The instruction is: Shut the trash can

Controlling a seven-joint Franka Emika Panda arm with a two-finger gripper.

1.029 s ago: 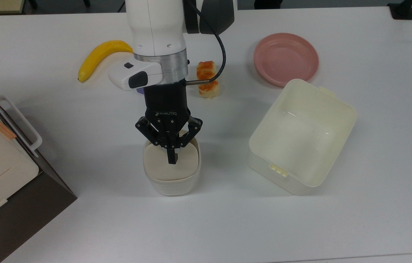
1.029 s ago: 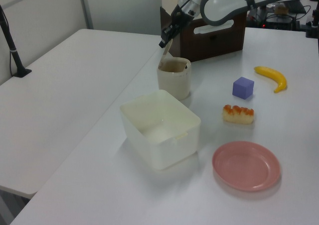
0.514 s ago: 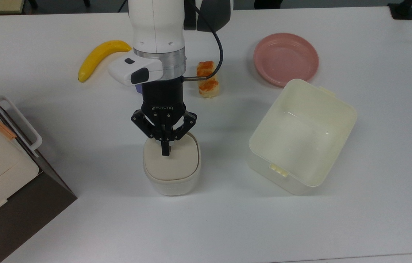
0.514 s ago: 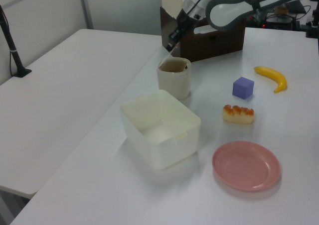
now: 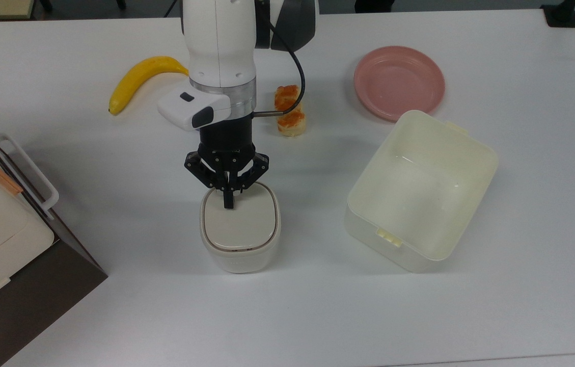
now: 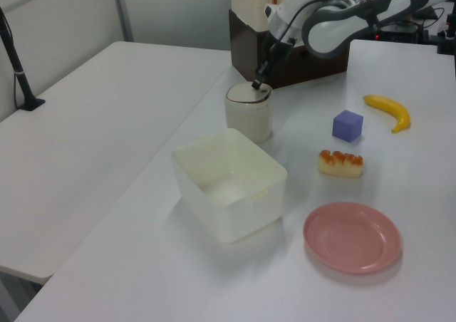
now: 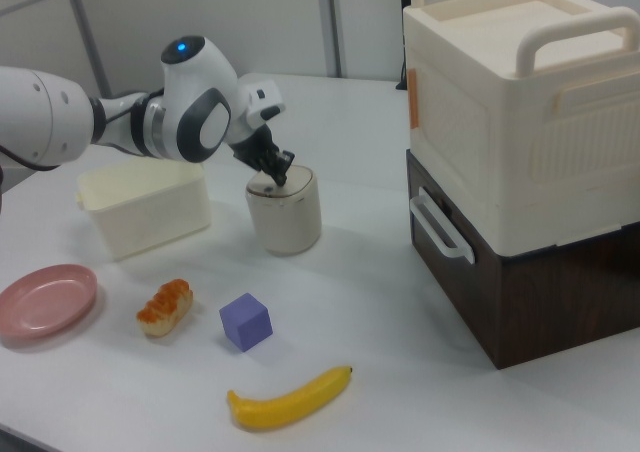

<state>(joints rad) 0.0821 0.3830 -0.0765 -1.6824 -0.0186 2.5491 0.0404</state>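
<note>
Trash can [image 5: 240, 229] sits center of the top view on the white table [image 5: 114, 306], lid [image 5: 239, 223] lying flat, closed. Gripper [image 5: 227, 203] over the lid's rear edge, fingers pressed together, tip touching the lid. Tub [image 5: 422, 191] at right, pink plate [image 5: 398, 81] upper right, banana [image 5: 139, 79] upper left, pastry [image 5: 290, 109] behind the arm.

Upright cream trash can [image 5: 240, 228], lid down
</note>
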